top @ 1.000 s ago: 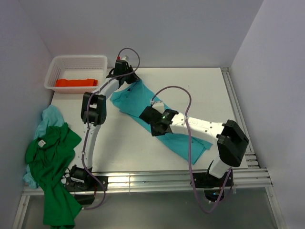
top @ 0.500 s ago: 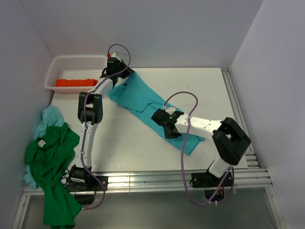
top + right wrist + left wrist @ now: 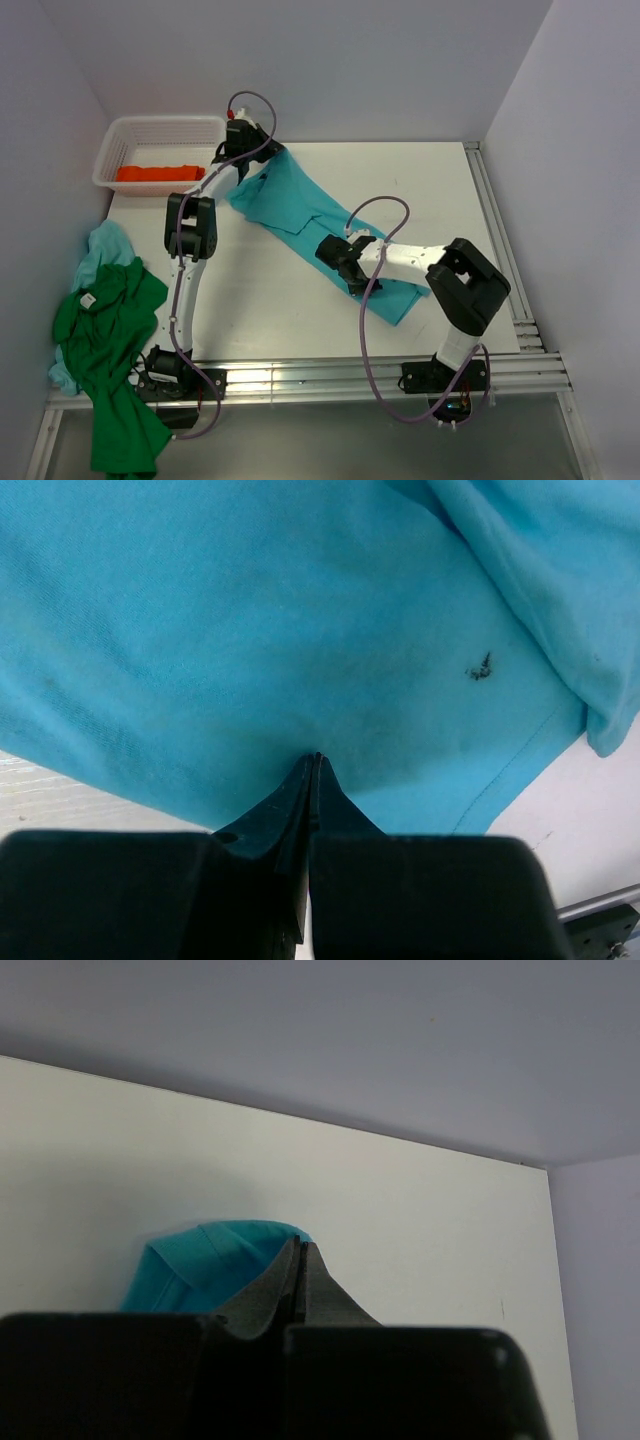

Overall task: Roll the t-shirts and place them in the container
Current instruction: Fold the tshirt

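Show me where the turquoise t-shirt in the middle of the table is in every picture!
Top external: turquoise t-shirt slanting across the middle.
Left wrist: a small fold beside the left pincer tips.
Right wrist: fills most of the picture.
Shared landmark: the white table.

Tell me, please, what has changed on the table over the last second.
The left gripper, shut on the far end of the turquoise t-shirt, shifted left; the right gripper came down shut on top of the shirt as the near end drew in. The orange-red t-shirt, basket and green t-shirt stayed put.

Overhead plus close wrists (sharing t-shirt (image 3: 300, 208)).
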`<state>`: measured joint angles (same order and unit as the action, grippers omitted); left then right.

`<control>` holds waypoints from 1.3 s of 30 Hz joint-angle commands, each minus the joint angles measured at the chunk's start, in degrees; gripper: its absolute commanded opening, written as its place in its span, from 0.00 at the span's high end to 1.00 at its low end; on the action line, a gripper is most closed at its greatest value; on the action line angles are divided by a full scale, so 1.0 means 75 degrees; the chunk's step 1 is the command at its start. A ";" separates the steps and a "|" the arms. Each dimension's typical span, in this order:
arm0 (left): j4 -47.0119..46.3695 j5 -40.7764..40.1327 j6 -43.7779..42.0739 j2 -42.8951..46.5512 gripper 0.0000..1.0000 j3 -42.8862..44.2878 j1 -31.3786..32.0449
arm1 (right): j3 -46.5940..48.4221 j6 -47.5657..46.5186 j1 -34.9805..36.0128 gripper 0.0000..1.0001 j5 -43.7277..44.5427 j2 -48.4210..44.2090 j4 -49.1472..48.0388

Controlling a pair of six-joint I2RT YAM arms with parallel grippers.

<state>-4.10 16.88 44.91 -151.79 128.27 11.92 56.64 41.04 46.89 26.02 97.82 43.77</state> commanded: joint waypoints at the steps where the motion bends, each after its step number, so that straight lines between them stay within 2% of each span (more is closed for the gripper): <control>1: -0.0473 0.0046 -0.0034 0.0070 1.00 0.0066 0.0039 | -0.0146 -0.0010 0.0075 1.00 -0.0035 0.0211 -0.0070; 6: -0.0368 -0.0094 -0.0023 0.0058 1.00 0.0077 0.0074 | -0.0263 -0.0349 0.0590 1.00 -0.0667 0.0012 -0.0316; 11: -0.0297 -0.0130 -0.0069 0.0105 1.00 0.0054 0.0121 | 0.0064 -0.0807 0.1644 1.00 -0.1465 -0.0246 -0.0095; 17: -0.0181 -0.0107 -0.0174 0.0210 1.00 0.0077 0.0250 | 0.1574 -0.0737 0.2897 1.00 -0.2097 0.0175 0.0211; 20: -0.0145 -0.0130 -0.0163 0.0222 1.00 0.0194 0.0390 | 0.2721 -0.0865 0.3203 1.00 -0.2461 0.0714 0.0094; 23: -0.0098 -0.0130 -0.0221 0.0281 0.99 0.0218 0.0496 | 0.3088 -0.0831 0.3216 1.00 -0.2193 0.0704 0.0234; 24: -0.0087 -0.0200 -0.0222 0.0327 0.91 0.0183 0.0508 | 0.3042 -0.0831 0.3181 1.00 -0.2064 0.0587 0.0223; 26: -0.0110 -0.0340 -0.0210 0.0491 0.82 -0.0016 0.0485 | 0.2681 -0.0866 0.2971 0.97 -0.2016 0.0166 0.0130; 29: -0.0227 -0.0330 -0.0070 0.0655 0.61 -0.0309 0.0380 | 0.2142 -0.1029 0.2211 0.94 -0.1993 -0.0432 -0.0046; 30: -0.0250 -0.0283 -0.0035 0.0679 0.40 -0.0367 0.0344 | 0.2023 -0.1088 0.1814 0.92 -0.1993 -0.0596 -0.0093; 32: -0.0204 -0.0189 -0.0046 0.0808 0.28 -0.0462 0.0228 | 0.1696 -0.1298 0.1390 0.89 -0.2110 -0.1088 -0.0409; 33: -0.0088 -0.0235 -0.0069 0.0878 0.20 -0.0473 0.0192 | 0.1589 -0.1358 0.1179 0.86 -0.2133 -0.1252 -0.0514; 35: -0.0016 -0.0270 -0.0209 0.1217 0.07 -0.0683 0.0098 | 0.1344 -0.1498 0.0535 0.73 -0.2192 -0.1663 -0.0854; 36: 0.0007 -0.0317 -0.0268 0.1346 0.04 -0.0916 0.0075 | 0.1261 -0.1557 0.0324 0.65 -0.2204 -0.1861 -0.0971; 39: 0.0241 -0.0644 -0.0643 0.2049 0.01 -0.1385 0.0063 | 0.1096 -0.1768 -0.0566 0.62 -0.2449 -0.1875 -0.1382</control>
<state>-1.67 14.61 43.38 -146.39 119.61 12.95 65.84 30.48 46.44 9.08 85.17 38.52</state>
